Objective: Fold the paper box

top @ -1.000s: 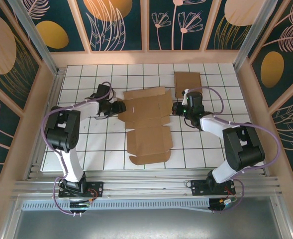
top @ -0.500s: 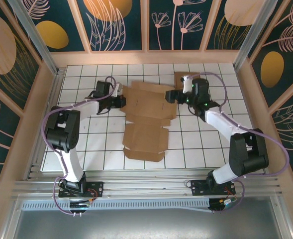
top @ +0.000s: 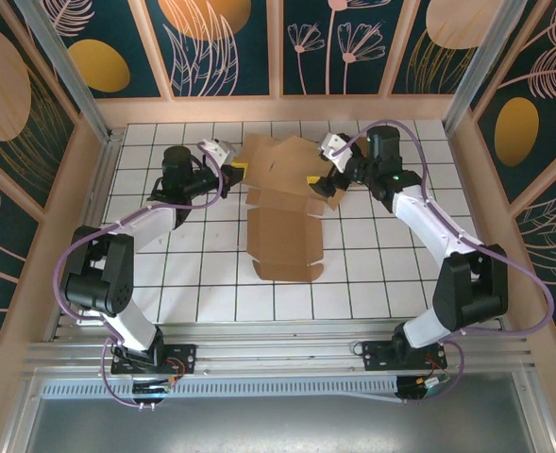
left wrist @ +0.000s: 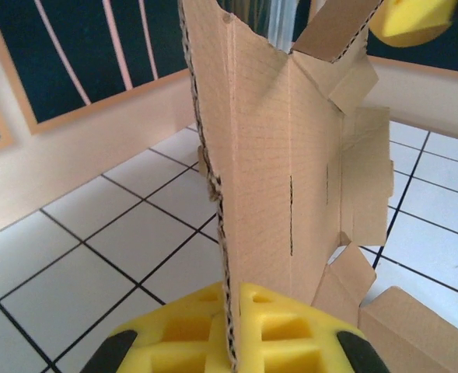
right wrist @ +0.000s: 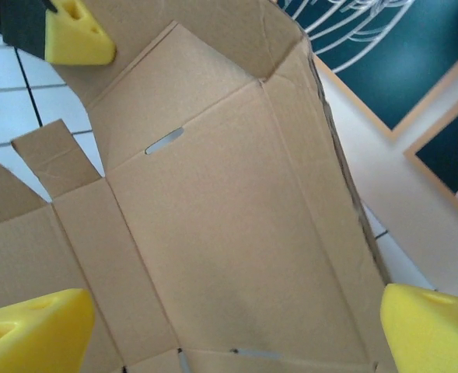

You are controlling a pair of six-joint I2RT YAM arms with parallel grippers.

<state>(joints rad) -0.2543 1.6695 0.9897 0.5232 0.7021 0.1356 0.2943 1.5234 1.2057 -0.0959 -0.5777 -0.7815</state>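
Note:
The paper box (top: 282, 236) is a flat brown cardboard blank; its near half lies on the white grid table (top: 164, 274), and its far half is raised and bent upward. My left gripper (top: 232, 170) is shut on the raised left edge, and in the left wrist view the cardboard edge (left wrist: 221, 194) stands pinched between the yellow fingers (left wrist: 291, 334). My right gripper (top: 320, 179) stands open at the raised right side. In the right wrist view its yellow fingertips (right wrist: 26, 334) are far apart, with a slotted box panel (right wrist: 229, 233) facing them, not gripped.
Wooden walls (top: 278, 109) with dark painted panels close in the table at the back and sides. The left gripper's yellow finger (right wrist: 73, 35) shows beyond the panel in the right wrist view. Bare tiles lie left and right of the box.
The left gripper closed on the box's left edge and the right gripper let go and opened. Both arms moved toward the back, and the box's far half rose off the table.

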